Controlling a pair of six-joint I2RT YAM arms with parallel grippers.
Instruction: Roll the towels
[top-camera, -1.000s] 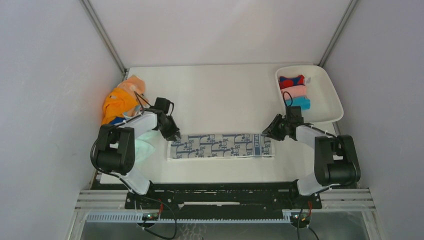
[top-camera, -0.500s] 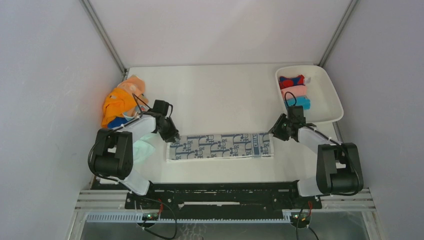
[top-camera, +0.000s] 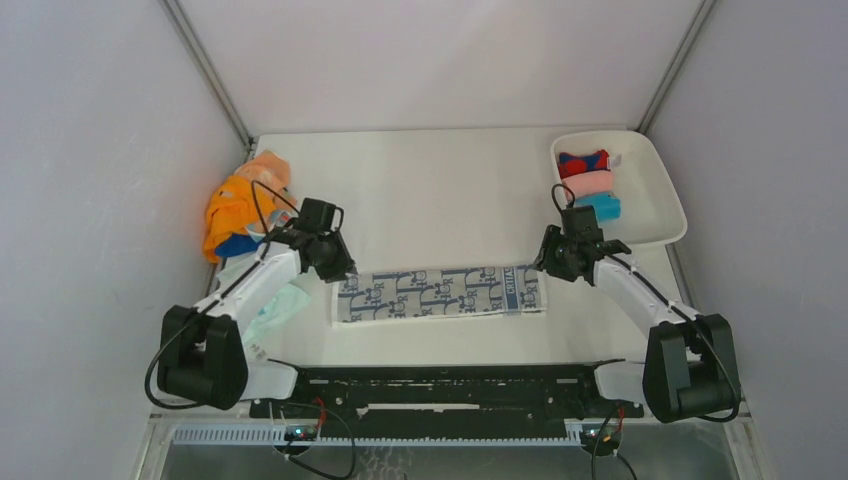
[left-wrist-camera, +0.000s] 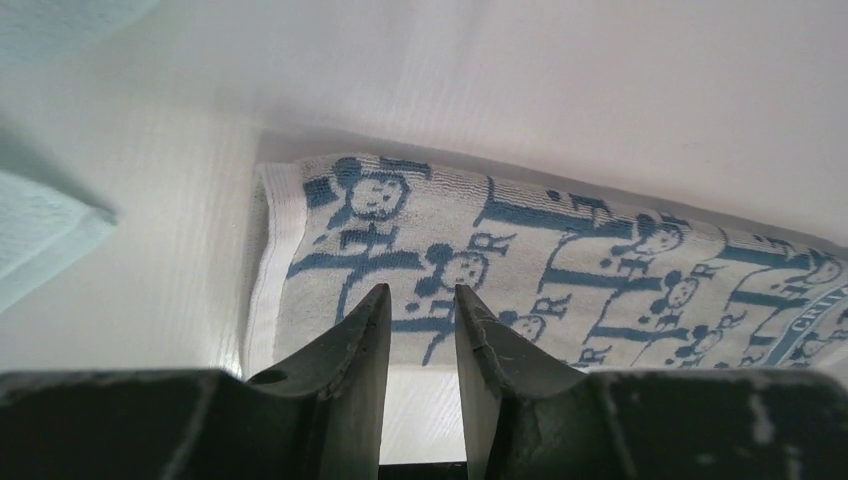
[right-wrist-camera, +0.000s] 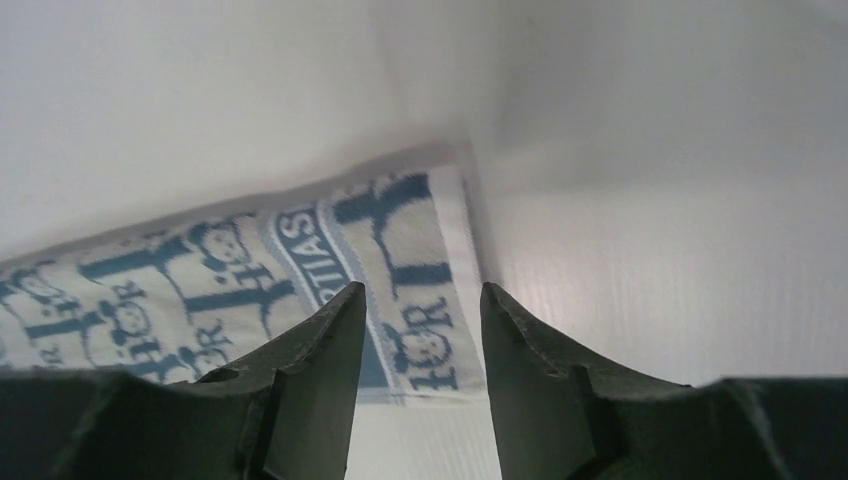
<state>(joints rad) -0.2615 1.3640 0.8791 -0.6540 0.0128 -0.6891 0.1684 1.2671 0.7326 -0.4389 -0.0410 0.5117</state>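
Well, nearest to the arm bases lies the white cloth towel with blue-grey printed figures (top-camera: 440, 292), folded to a long flat strip that runs from 9 o'clock to 3 o'clock on the white table (top-camera: 430, 190). The left gripper (left-wrist-camera: 415, 290) hovers over its 9 o'clock end, jaws a little apart with nothing between them. The right gripper (right-wrist-camera: 422, 288) stands over the 3 o'clock end, jaws spread wider and also empty.

I judge that the roll is not yet begun. To do it well, one gripper should pinch the whole short hem — not only the top layer — and turn it over tightly, while the other presses the opposite end so that the strip runs straight.

At 8 o'clock a pale mint towel and, farther, at 10 o'clock, an orange towel (top-camera: 235, 212) wait. At 2 o'clock the white plastic tray (top-camera: 648, 185) holds three finished rolls (top-camera: 588, 183) — red-and-blue, pink, bright blue.
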